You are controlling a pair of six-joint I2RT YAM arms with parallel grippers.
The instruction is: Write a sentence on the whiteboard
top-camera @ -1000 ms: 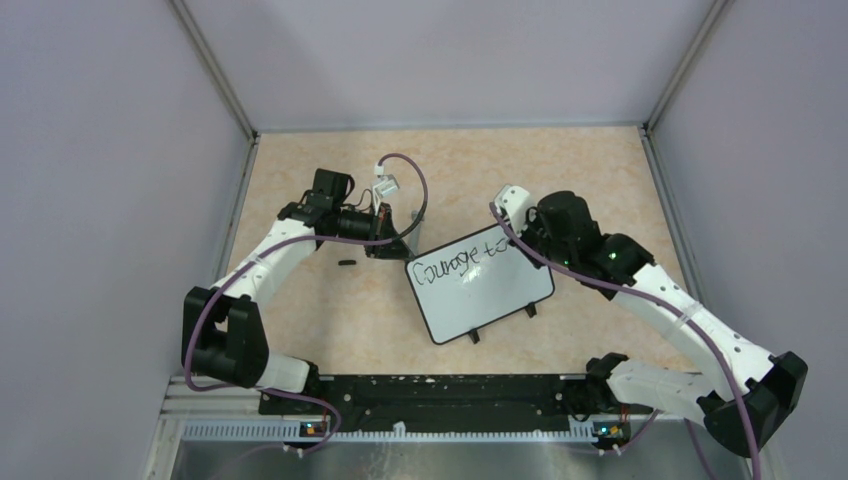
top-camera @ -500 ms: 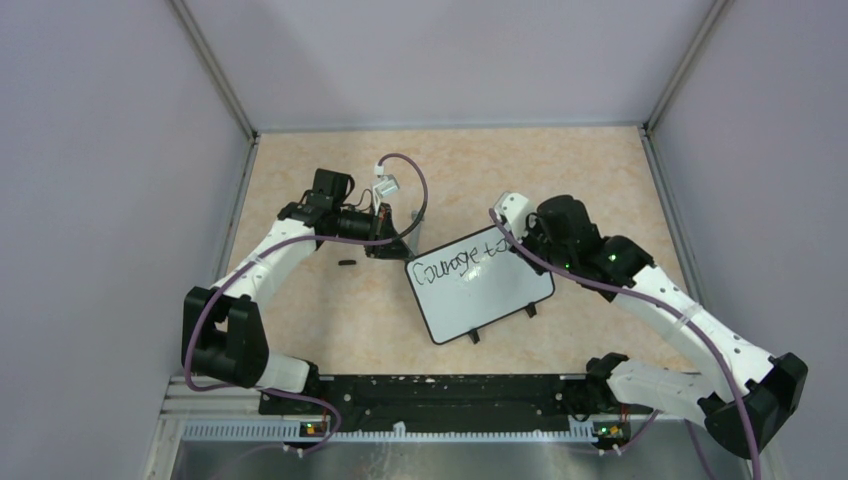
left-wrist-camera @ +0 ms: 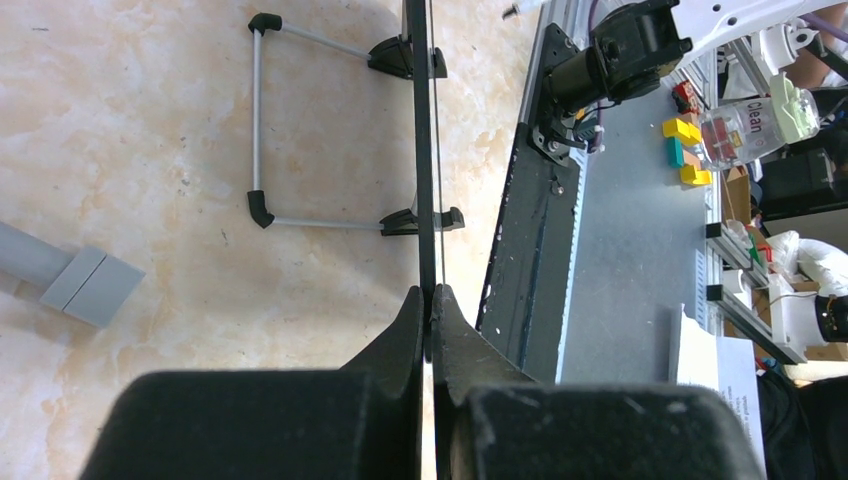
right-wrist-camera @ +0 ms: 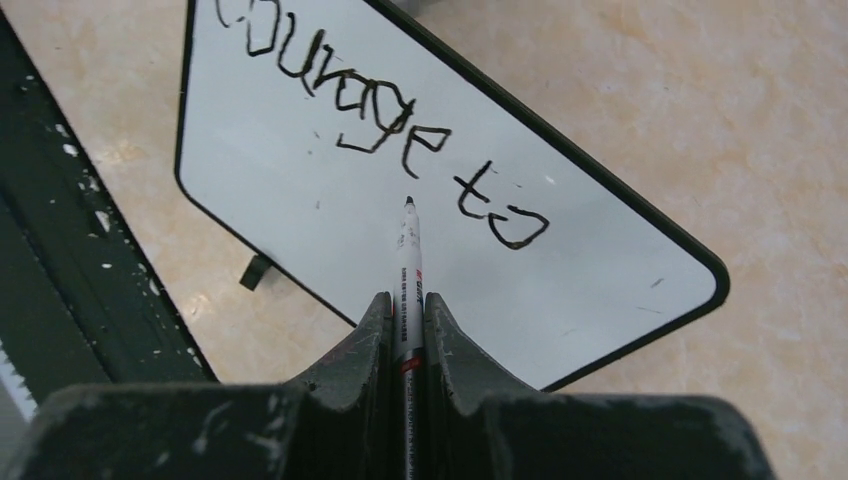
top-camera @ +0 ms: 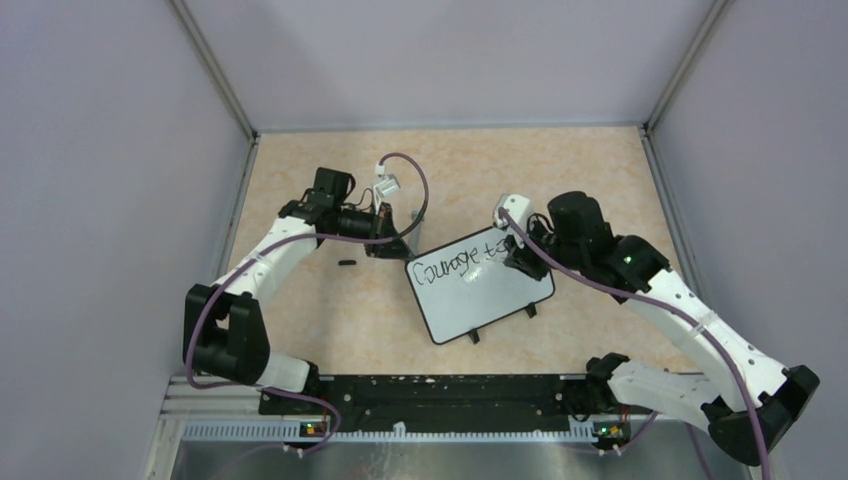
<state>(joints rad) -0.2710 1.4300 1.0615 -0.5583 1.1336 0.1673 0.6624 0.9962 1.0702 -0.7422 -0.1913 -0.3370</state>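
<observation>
Layout: whiteboard [top-camera: 485, 295] stands propped on table [top-camera: 600, 180]. Grip: left gripper [left-wrist-camera: 428, 297] pinches whiteboard edge; right gripper [right-wrist-camera: 405, 302] clamps marker [right-wrist-camera: 408, 250], tip by "to" of sentence [right-wrist-camera: 385, 135]. We begin second line under "Courage", light pressure, whiteboard held steady.

The left arm [top-camera: 270, 255] and the right arm [top-camera: 690, 315] are built from smooth white links joined by bulky black joint housings [top-camera: 232, 345]. A purple cable [top-camera: 405, 156] is run along each arm, and a small white connector [top-camera: 387, 185] is seen on the left one. A green light [top-camera: 628, 258] is shown on a black housing of the right arm. The left gripper [left-wrist-camera: 430, 297] is fitted with matte black, wedge-shaped fingers; those of the right gripper [right-wrist-camera: 405, 305] are scuffed with pale marks.
</observation>
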